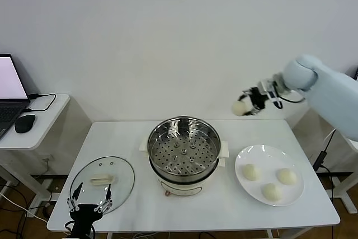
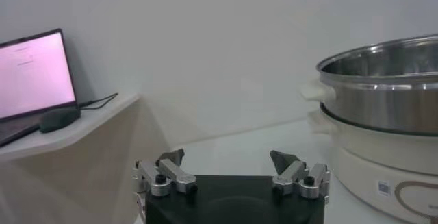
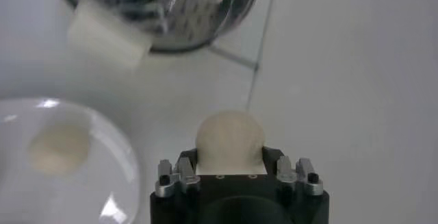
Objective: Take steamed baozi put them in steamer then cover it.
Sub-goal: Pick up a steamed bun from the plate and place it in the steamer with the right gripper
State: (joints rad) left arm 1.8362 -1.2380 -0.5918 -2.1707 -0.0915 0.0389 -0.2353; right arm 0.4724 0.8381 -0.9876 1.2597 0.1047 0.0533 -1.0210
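I had the right gripper (image 1: pixel 244 106) raised beyond the bench (image 1: pixel 140 205), right of the steamer (image 1: pixel 183 148), jaws clenched on one baozi (image 1: pixel 239 107). The left gripper (image 1: pixel 89 201) hung over the lid (image 1: pixel 102 182), jaws released. Three buns (image 1: pixel 270 181) lay on the plate (image 1: pixel 244 157).

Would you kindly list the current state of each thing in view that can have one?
Steamer: uncovered, tray empty.
Cover: off, lying flat on the table left of the steamer.
Plate: holding three baozi.
Fourth baozi: lifted, held in the air.
Right gripper: shut on the fourth baozi, raised behind the plate.
Left gripper: open, empty, raised over the cover.
Laptop: open, screen lit.
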